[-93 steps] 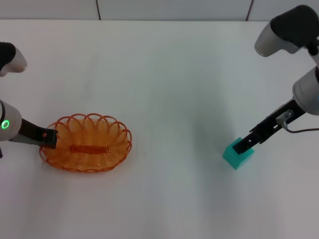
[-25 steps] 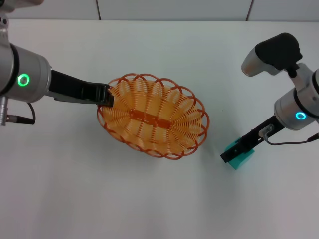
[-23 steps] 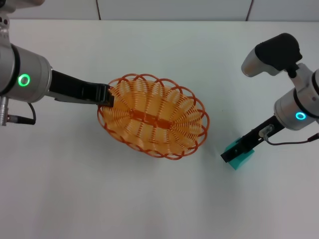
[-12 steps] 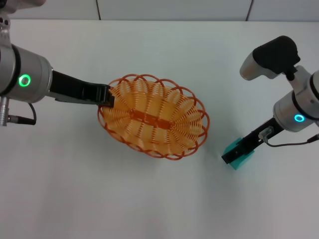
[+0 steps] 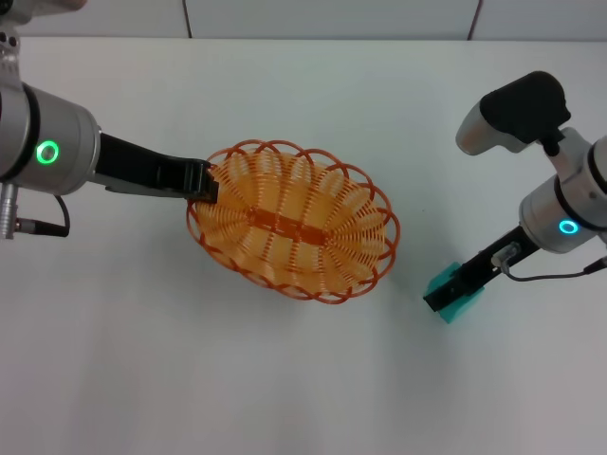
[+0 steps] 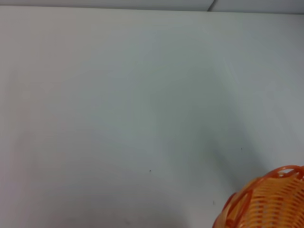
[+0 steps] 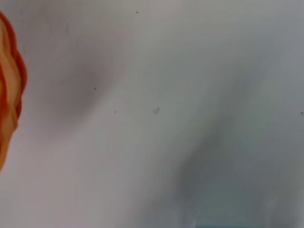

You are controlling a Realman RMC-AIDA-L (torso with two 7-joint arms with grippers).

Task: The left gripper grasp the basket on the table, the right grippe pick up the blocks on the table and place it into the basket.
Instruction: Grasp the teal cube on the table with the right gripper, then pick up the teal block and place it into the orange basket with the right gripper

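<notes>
White and smooth, saw the bench (image 5: 285, 398) first, biggest of all, with a strip of grey wall at its far edge. Saw next the orange woven basket (image 5: 290, 220), near the middle of the bench. Found its long way running slantwise, from the robot's left down toward the right. Spotted the left gripper (image 5: 201, 185) at the basket's left end, jaws clamped on the looped rim. Saw the right gripper (image 5: 446, 294) low on the right side, its tip right on the little teal cube (image 5: 457, 305). Could not tell whether it had hold of the cube. Found the cube on the bench, just right of the basket's near end, not touching it. Guessed a lift and a short trip left to drop it in.
</notes>
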